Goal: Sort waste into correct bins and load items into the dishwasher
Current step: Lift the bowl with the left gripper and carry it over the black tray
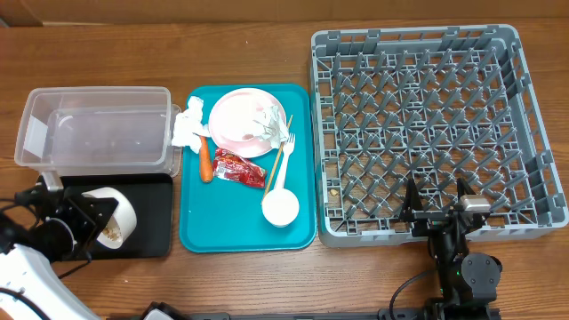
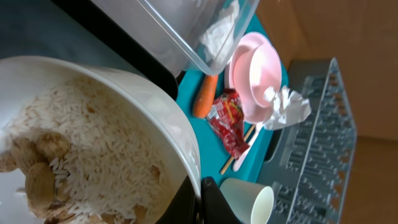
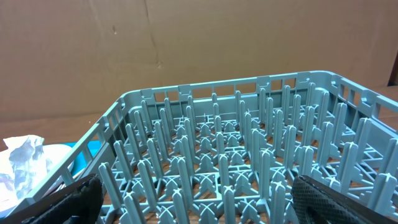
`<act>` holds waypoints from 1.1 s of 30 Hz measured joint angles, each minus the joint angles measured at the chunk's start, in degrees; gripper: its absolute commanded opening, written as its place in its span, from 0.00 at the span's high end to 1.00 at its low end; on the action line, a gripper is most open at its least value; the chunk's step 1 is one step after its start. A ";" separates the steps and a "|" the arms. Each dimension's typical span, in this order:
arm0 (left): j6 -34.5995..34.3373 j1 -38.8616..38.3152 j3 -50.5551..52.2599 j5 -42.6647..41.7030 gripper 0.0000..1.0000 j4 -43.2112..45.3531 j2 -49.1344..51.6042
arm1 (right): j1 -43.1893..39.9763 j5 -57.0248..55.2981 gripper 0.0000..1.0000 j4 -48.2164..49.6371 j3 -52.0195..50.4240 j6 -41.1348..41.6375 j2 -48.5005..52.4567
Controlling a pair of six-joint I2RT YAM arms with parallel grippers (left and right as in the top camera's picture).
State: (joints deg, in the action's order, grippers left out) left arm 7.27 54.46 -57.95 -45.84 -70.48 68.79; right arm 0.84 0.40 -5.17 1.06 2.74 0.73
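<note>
Rice-smeared white bowl [image 2: 93, 137], tipped sideways, is pinched by the left fingers [image 1: 96, 218] far left of the pegged grey rack [image 1: 418, 36]; right fingers [image 1: 436, 203] gape wide and empty at its near rim.

left claw [image 1: 86, 216] holding white bowl [image 1: 119, 212] over black tray [image 1: 154, 218]

Table [image 1: 249, 36] holds tub [image 1: 98, 92], black tray [image 1: 153, 213], teal tray [image 1: 200, 227], rack [image 1: 356, 233].
</note>
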 measured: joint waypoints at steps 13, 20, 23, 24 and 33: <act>5.42 13.51 8.24 -12.94 0.96 4.37 0.00 | 0.00 0.00 0.00 0.02 0.00 0.02 0.00; 7.67 14.21 8.98 -16.87 0.96 4.98 0.00 | 0.00 0.00 0.00 0.02 0.00 0.04 0.00; 8.37 14.21 8.98 -18.95 0.96 5.01 0.00 | 0.00 0.00 0.00 0.00 0.00 0.02 0.00; 8.44 14.21 8.98 -19.61 0.96 5.03 0.00 | 0.00 0.00 0.00 0.00 0.00 0.02 0.00; 9.46 14.21 8.98 -21.88 0.96 6.05 0.00 | 0.00 0.00 0.00 0.02 0.00 0.07 0.00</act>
State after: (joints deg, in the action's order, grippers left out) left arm 16.73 68.66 -48.97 -67.72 -64.42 68.79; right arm 0.84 0.40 -5.15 1.06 2.81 0.73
